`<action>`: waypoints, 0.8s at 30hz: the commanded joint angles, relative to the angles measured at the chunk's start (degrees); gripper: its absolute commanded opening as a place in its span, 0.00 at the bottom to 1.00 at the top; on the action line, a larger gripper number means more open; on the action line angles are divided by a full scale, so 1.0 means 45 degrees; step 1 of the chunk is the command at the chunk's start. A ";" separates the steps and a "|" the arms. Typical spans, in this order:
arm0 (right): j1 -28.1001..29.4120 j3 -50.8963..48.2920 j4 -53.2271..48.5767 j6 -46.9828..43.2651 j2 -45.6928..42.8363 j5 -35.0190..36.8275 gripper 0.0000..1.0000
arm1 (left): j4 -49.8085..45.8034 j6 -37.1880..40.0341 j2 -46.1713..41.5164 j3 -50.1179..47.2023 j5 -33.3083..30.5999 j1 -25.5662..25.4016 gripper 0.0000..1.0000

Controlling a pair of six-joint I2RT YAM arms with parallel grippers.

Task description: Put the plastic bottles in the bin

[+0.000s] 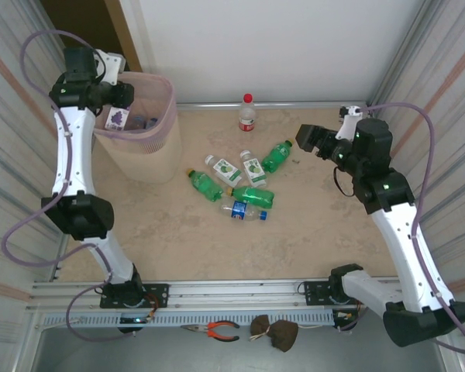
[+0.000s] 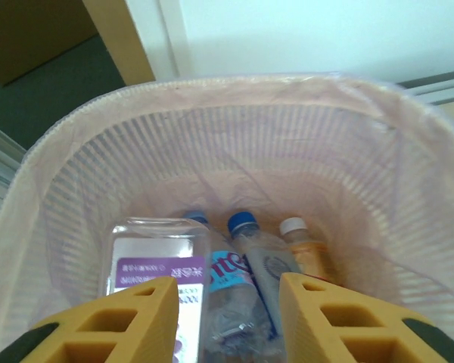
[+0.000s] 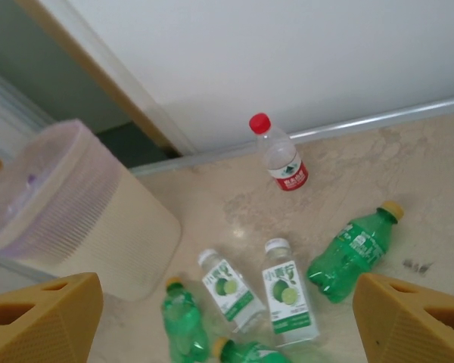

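The left gripper [image 2: 227, 281] hangs over the tall translucent pinkish plastic bin [image 2: 136, 151], its yellow jaws a little apart and pinching nothing. Directly beneath them, at the bottom of the bin, lie four bottles. They are a clear squarish bottle with a purple label [image 2: 155, 261], two clear bottles with blue caps [image 2: 246, 246] and an orange-tinted bottle with a white cap [image 2: 306, 253].

Seen from overhead, the bin stands at the upper left of the beige stone-patterned table [image 1: 333, 232]. The right gripper [image 1: 304, 138] hovers at centre right, with its jaws spread wide and empty.

To its left, mid-table, six small plastic bottles lie in a loose cluster. Nearest the gripper is a green bottle with a yellow cap [image 1: 277, 156]. Two more green bottles [image 1: 205, 185], two clear bottles with green labels [image 1: 224, 168] and a clear bottle with a blue label [image 1: 244, 210] make up the rest. A clear red-capped bottle [image 1: 247, 114] stands upright by the back wall.
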 commanded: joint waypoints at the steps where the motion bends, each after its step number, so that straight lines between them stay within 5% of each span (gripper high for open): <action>1: -0.0055 -0.0416 0.0205 -0.3237 0.0372 -0.1157 0.87 | -0.0374 -0.0730 -0.0770 -0.0514 0.1169 0.0047 0.41; 10: 0.0718 -0.0791 -0.1944 -1.0232 0.2069 -0.4756 0.91 | 0.0402 -0.1917 -0.2813 -0.3082 0.2866 -0.0238 0.43; 15: 0.2559 -0.0765 -0.3273 -1.3565 0.3523 -0.2813 0.91 | 0.0834 -0.2375 -0.3935 -0.4391 0.3167 -0.0671 0.43; 24: 0.5295 -0.1913 -0.1695 -1.3726 0.5324 -0.0828 0.87 | 0.1453 -0.3066 -0.5481 -0.6422 0.3085 -0.1656 0.44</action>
